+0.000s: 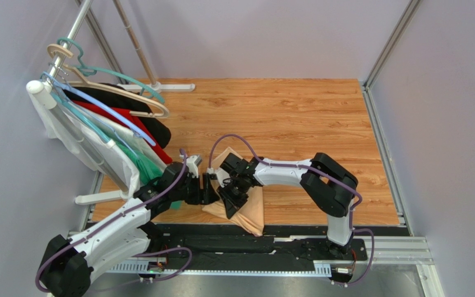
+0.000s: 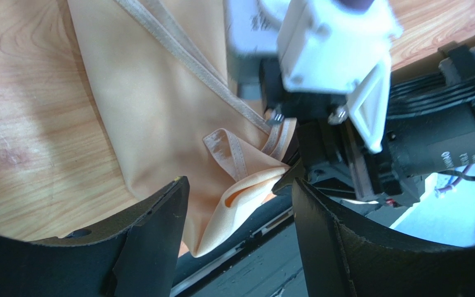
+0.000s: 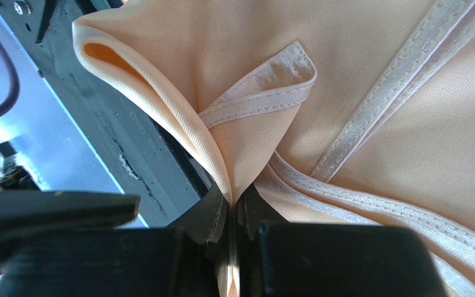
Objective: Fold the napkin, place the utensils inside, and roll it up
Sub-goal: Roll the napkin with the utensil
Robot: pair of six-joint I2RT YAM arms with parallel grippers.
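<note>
The napkin (image 1: 253,213) is a pale peach cloth bunched at the near edge of the wooden table, partly hanging over the black base strip. My right gripper (image 1: 230,197) is shut on a fold of it; in the right wrist view the cloth (image 3: 345,74) is pinched between the closed fingers (image 3: 234,207), with a hemmed corner curling above. My left gripper (image 2: 239,185) is open, its jaws on either side of the napkin's hanging fold (image 2: 159,111), not touching it, right beside the right gripper (image 2: 296,164). It sits left of the right gripper in the top view (image 1: 208,189). No utensils are in view.
A clothes rack with hangers and white, red, black and green garments (image 1: 110,133) stands at the left, close to the left arm. The wooden tabletop (image 1: 296,117) stretches behind. A black base strip (image 1: 234,244) runs along the near edge. Grey walls enclose the sides.
</note>
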